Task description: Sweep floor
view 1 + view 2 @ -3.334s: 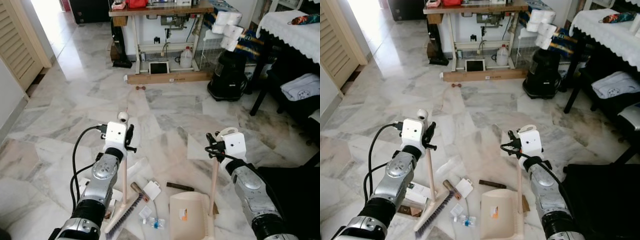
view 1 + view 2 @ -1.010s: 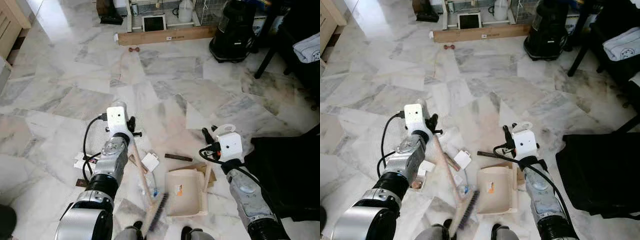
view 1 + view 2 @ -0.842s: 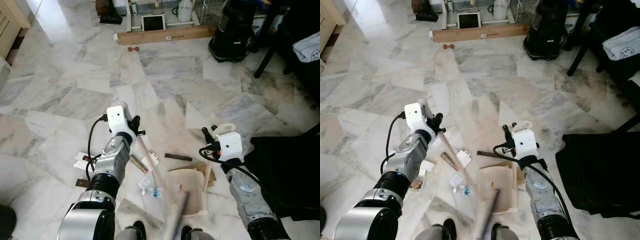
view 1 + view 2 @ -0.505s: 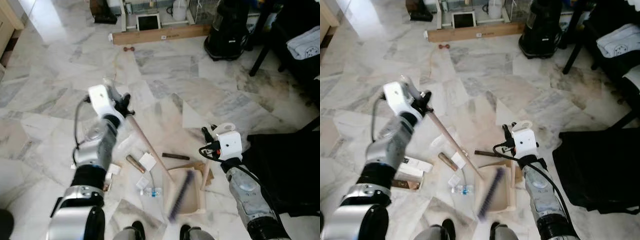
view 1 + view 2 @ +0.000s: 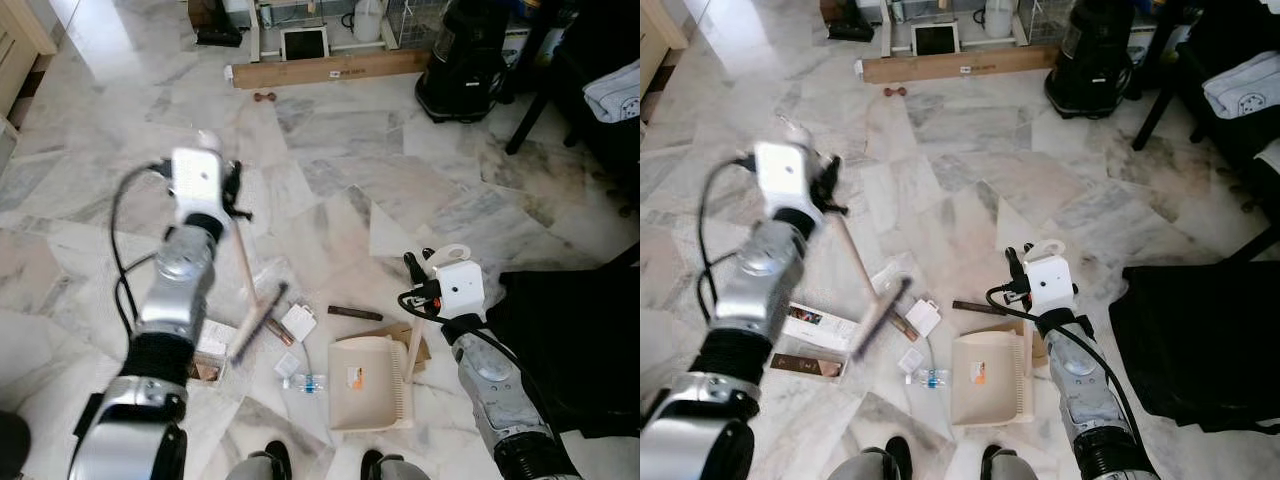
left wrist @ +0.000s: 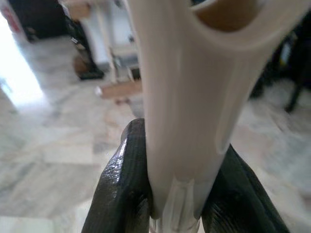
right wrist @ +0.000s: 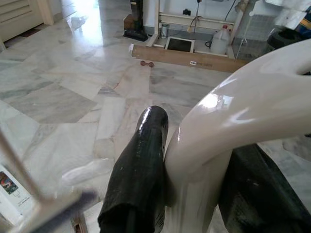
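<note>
Mid-sweep. My left tool (image 5: 236,190) was clenched on the broom handle (image 5: 243,258), with the broom head (image 5: 258,322) blurred and sitting on the left side of the litter, away from the dustpan (image 5: 368,382). My right tool (image 5: 418,296) was clenched on the dustpan handle (image 5: 414,345), the pan flat on the marble floor (image 5: 330,200) with its mouth toward the debris. Litter lay just left of the pan: a white square packet (image 5: 297,322), a small clear bottle (image 5: 302,383), a brown stick-shaped piece (image 5: 279,331), flat boxes (image 5: 818,325) further left and a dark strip (image 5: 354,314) above the pan. My read: the next move called for a stroke rightward, raking the pieces into the pan mouth while the right tool held the pan firm. Open floor ahead and to the left was generous. Tighter on the right: a black bag (image 5: 580,350) lay just beside my right arm, and my own feet (image 5: 268,464) were near the pan's back edge. A vacuum (image 5: 468,60) and a table (image 5: 330,40) stood well clear at the far side.
</note>
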Robot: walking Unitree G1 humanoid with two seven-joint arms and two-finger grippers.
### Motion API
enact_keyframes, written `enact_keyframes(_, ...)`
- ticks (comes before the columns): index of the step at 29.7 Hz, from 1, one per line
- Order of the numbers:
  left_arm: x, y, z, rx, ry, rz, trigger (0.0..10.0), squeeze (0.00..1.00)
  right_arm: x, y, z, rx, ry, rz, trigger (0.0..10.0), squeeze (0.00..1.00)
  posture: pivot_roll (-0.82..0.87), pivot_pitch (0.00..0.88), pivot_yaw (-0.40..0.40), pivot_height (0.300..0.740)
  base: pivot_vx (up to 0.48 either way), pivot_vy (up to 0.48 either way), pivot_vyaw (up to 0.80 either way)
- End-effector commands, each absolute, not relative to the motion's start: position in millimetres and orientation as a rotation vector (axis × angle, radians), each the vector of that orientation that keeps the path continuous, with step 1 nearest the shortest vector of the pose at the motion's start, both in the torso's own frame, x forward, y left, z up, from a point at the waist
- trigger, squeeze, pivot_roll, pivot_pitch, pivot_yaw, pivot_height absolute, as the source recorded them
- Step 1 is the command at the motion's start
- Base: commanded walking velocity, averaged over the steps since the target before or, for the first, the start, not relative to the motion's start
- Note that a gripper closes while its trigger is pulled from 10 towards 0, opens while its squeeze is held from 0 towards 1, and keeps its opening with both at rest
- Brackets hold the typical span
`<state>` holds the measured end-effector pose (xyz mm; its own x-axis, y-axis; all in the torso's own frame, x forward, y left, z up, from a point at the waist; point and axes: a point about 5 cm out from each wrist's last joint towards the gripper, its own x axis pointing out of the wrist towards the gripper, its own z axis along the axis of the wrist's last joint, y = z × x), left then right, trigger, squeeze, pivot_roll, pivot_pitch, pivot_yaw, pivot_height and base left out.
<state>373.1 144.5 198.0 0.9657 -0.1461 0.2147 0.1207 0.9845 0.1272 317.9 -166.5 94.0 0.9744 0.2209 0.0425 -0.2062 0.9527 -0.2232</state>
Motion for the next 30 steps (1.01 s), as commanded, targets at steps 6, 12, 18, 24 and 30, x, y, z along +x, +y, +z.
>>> enact_keyframes(6,371,141,178,0.235,-0.188,-0.143,10.0,0.00,308,-170,75,-0.220,0.024,0.216,10.0,0.00,-0.06,0.235,0.056,0.740,0.000,0.000,0.00)
enact_keyframes(12,369,140,162,0.297,-0.145,-0.150,10.0,0.00,306,-171,75,-0.223,0.023,0.217,10.0,0.00,-0.08,0.239,0.056,0.740,0.000,0.000,0.00)
enact_keyframes(18,369,134,146,0.297,-0.082,-0.160,10.0,0.00,303,-173,74,-0.227,0.026,0.215,10.0,0.00,-0.09,0.243,0.057,0.740,0.000,0.000,0.00)
enact_keyframes(24,371,122,137,0.254,-0.031,-0.172,10.0,0.00,299,-175,74,-0.230,0.026,0.211,10.0,0.00,-0.11,0.253,0.059,0.740,0.000,0.000,0.00)
enact_keyframes(30,373,111,132,0.217,0.003,-0.168,9.9,0.00,296,-176,75,-0.231,0.029,0.207,10.0,0.00,-0.12,0.265,0.062,0.740,0.000,0.000,0.00)
